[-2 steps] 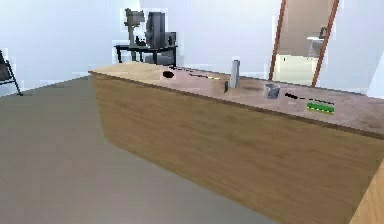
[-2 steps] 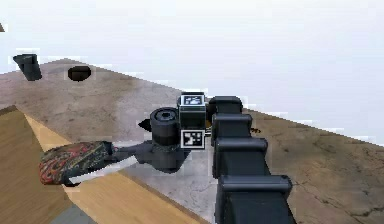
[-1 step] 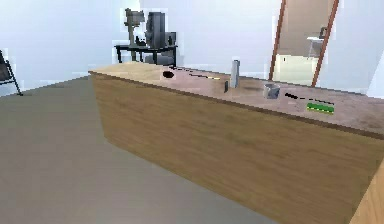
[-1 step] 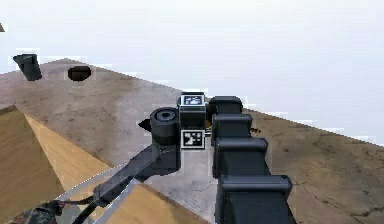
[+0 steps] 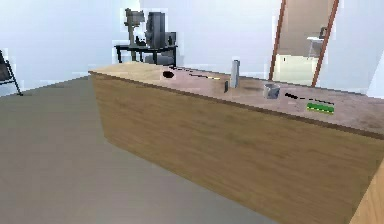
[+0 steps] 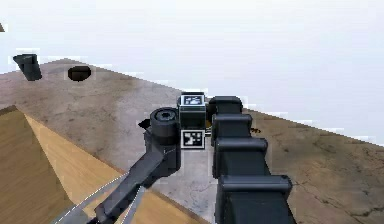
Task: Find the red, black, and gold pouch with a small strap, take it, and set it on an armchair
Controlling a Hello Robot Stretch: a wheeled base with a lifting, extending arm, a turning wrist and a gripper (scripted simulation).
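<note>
Pouch: cannot tell whether any small thing on counter is it. Long wooden counter (image 5: 200, 140) runs from centre-left to right edge of forward view. On its top: grey upright cylinder (image 5: 235, 72) at centre, small grey block (image 5: 271, 90) right of it, green thing (image 5: 320, 106) further right. Arm side view: arm (image 6: 245, 170) bottom centre-right, gripper (image 6: 95, 212) slanting toward bottom left above counter edge. Cannot tell claw's state, nor whether it holds anything. Dark bowl (image 6: 79, 72) on countertop, upper left.

Black segmented arm (image 6: 245, 165), thin grey jaws
</note>
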